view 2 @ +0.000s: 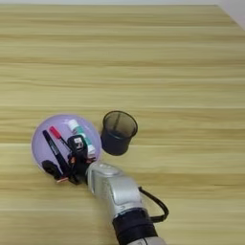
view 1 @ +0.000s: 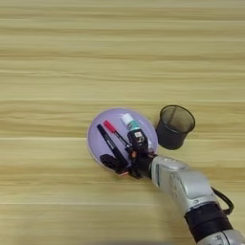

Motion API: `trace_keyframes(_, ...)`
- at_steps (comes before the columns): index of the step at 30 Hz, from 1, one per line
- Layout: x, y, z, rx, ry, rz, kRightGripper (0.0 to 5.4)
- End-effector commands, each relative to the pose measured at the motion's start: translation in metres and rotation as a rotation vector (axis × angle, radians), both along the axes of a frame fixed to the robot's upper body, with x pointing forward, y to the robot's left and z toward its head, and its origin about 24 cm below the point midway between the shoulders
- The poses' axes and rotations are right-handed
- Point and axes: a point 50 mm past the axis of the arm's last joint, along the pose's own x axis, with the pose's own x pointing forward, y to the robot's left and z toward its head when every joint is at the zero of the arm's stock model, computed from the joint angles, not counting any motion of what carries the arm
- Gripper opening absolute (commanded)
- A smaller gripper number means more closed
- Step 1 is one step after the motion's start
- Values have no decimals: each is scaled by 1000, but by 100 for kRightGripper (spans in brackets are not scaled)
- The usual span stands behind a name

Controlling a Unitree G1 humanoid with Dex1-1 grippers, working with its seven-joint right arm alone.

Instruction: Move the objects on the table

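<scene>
The objects sit close together: a slim black marker (view 1: 107,142), a red-capped pen (view 1: 115,132) and a white glue stick (view 1: 132,126) with a green label lie on a round lilac plate (view 1: 98,125), right under and just beyond the right gripper (view 1: 125,160). Its two black fingers spread over the plate's near edge, apart; I cannot tell whether they grip anything. Just right of the jaws, off the plate, stands the black wire-mesh pen cup (view 1: 174,126), upright. The table (view 1: 119,57) beyond is light tan wood with horizontal grain.
</scene>
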Motion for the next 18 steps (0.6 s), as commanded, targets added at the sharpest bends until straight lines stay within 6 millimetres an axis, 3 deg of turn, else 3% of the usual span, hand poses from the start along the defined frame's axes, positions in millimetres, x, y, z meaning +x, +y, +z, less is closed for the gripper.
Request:
trace_keyframes(1,11,-2,9,-36,-58,-1,537)
trace_keyframes(7,10,-2,8,-45,-56,8,537)
trace_keyframes(18,9,-2,7,-56,-53,22,414)
